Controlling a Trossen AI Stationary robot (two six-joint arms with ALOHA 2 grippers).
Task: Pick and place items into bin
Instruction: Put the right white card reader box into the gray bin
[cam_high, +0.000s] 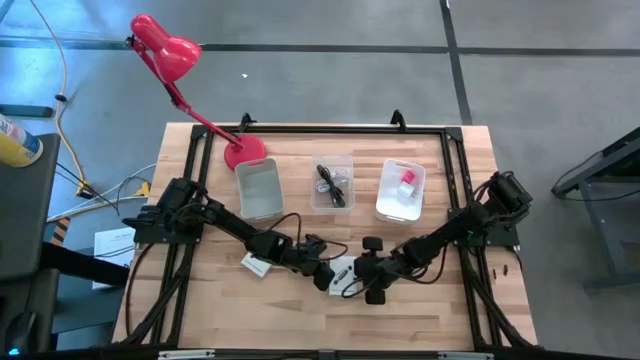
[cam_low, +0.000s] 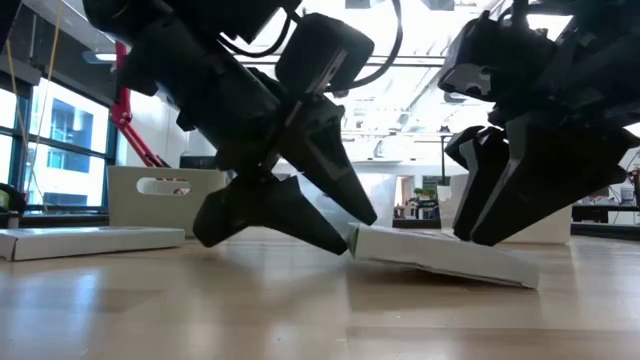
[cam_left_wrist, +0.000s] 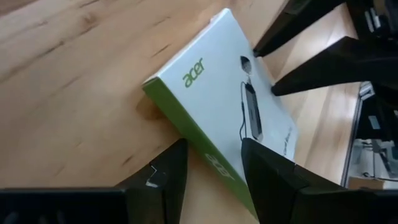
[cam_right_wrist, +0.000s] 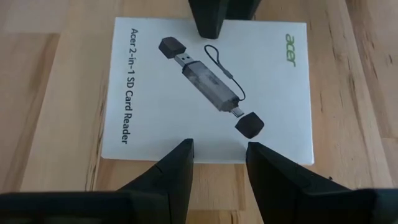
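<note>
- The white card-reader box (cam_high: 343, 274) lies flat on the tabletop (cam_high: 300, 320) near its front edge, between the two claws; one end looks slightly raised in the low view.
- The left claw (cam_left_wrist: 211, 177) is parted, with no grip on anything; one finger is over the box's green edge and the other is on bare wood beside it. Closing from here could pinch only a corner, so the box may twist or skid away.
- The right claw (cam_right_wrist: 219, 165) is also spread and holds nothing. It hovers at the opposite side of the box, its tips just over the printed face.
- Both claws crowd the same small box. They could knock together, or one could shove the box out from under the other.
- The box is thin and flat, so fingers may slide over the top rather than get under it.
- The high view shows the three bins (cam_high: 259, 187) at the far side, a second white box (cam_high: 256, 264) under the left arm and the red lamp (cam_high: 165, 52).
- Only the right wrist view shows the print naming an SD card reader. Only the low view shows the gap beneath the box's end.
</note>
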